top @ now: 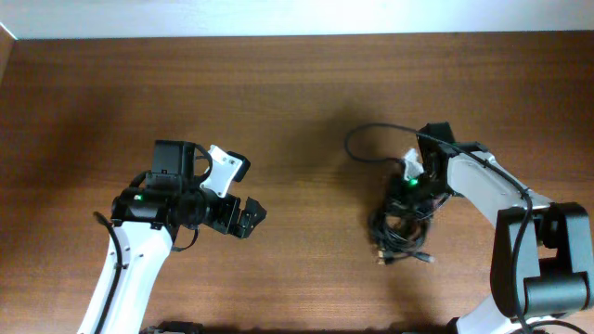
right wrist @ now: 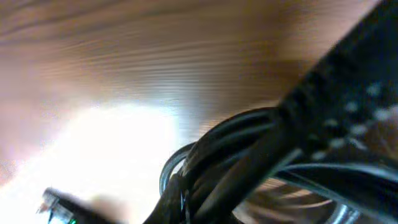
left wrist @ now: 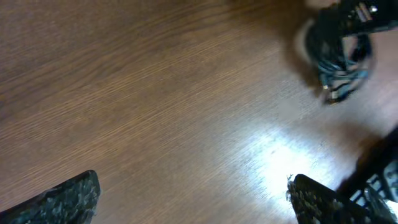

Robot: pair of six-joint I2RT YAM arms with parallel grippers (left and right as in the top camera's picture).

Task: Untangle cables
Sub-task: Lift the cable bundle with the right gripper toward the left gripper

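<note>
Cables [top: 401, 227] sit in a black bunch on the right side of our table [top: 297, 93]. From above we see our right gripper [top: 413, 193] down in them; only its own camera shows it clenched on them. Our left gripper [top: 246, 218] hangs wide open, well apart.

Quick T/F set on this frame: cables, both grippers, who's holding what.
1. The cables sit in one bunch at the right gripper. True.
2. The left gripper grips a cable. False: it is open over bare table, apart from the bunch.
3. The right gripper is open. False: it is shut on the cables.
4. Plug ends stick out of the bunch. True.
</note>
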